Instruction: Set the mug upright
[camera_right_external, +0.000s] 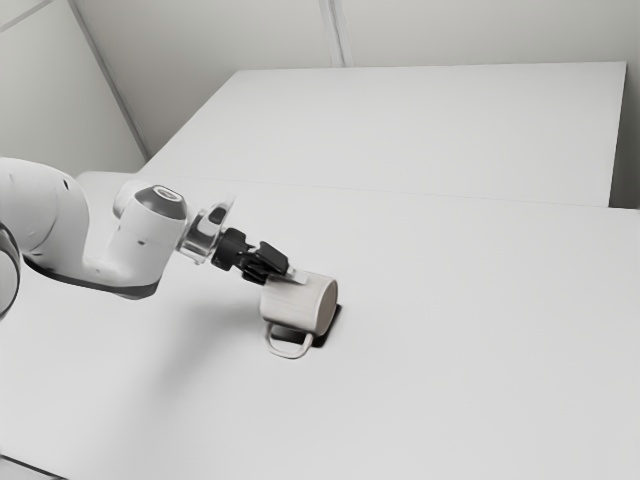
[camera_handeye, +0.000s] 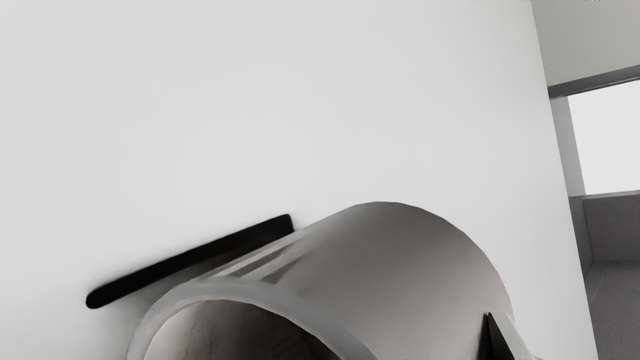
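The light beige mug (camera_right_external: 292, 303) lies on its side on the white table, its handle (camera_right_external: 289, 350) toward the exterior view's bottom edge. My gripper (camera_right_external: 285, 274) is at the mug's upper side, on the side nearer the arm, and overlaps its edge there. In the wrist view the mug (camera_handeye: 400, 265) shows its round side wall and part of its open mouth. A part of my gripper (camera_handeye: 502, 340) appears close beside the mug's wall, at the end away from the mouth. The mug hides the rest, so its hold on the mug cannot be made out.
A black strip (camera_handeye: 195, 262), like a dark shadow, runs along the table beside the mug. The white table (camera_right_external: 480, 350) extends around the mug, with a white panel (camera_right_external: 420, 130) behind it. Walls stand beyond.
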